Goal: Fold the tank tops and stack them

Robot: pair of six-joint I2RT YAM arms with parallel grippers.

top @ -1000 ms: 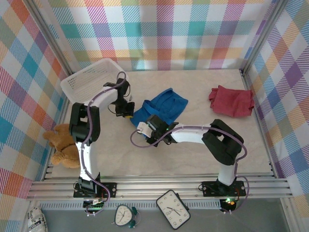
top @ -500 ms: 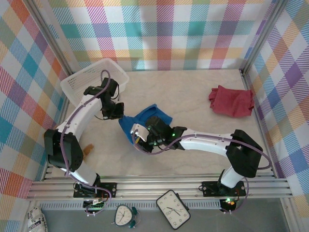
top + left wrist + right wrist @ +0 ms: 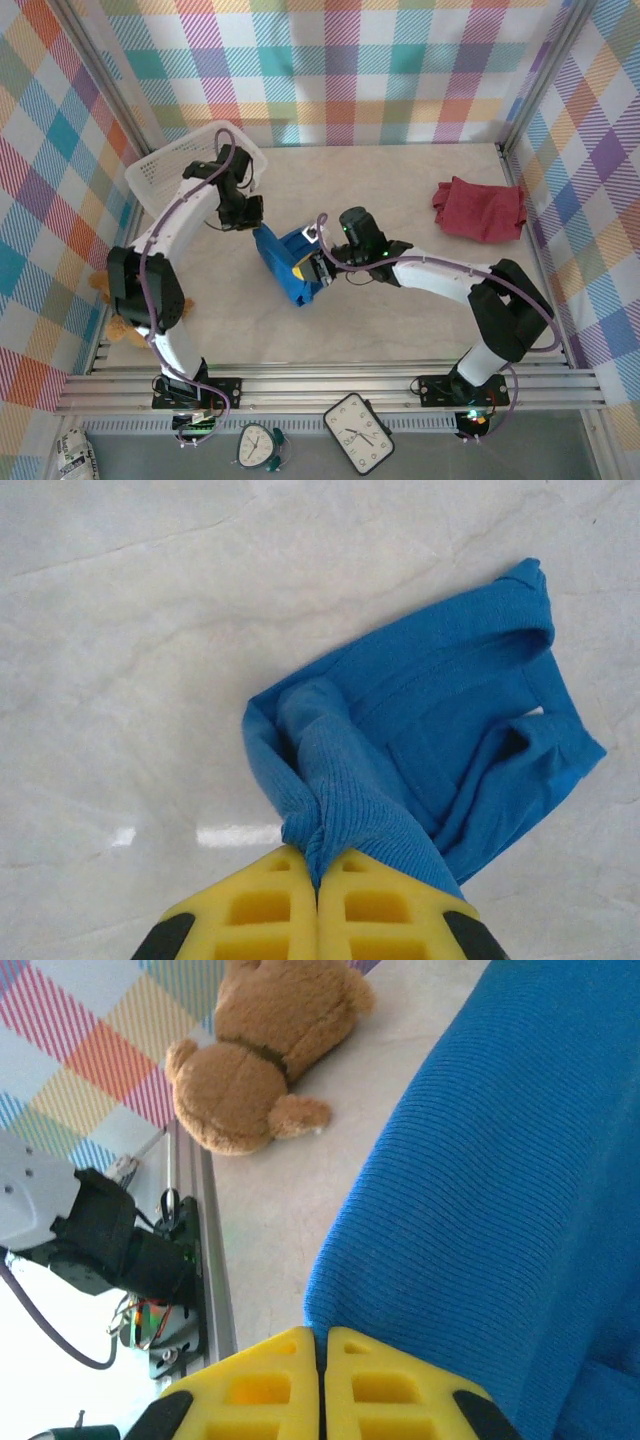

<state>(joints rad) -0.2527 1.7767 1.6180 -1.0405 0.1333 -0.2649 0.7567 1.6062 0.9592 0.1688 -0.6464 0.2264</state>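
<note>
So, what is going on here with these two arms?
Two robot arms are working on the blue tank top in the middle of the table. The left tool is shut on one bunched edge and the right tool is shut on another. Some dark red cloth lies apart at the far right.

1 high rear view looks down; 2 wrist views (close) share the blue top (image 3: 285, 268).

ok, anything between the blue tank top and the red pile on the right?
Nothing loose: the table between the blue tank top and the red pile is bare, crossed only by the right arm holding the top. Basket and teddy bear sit off left.
</note>
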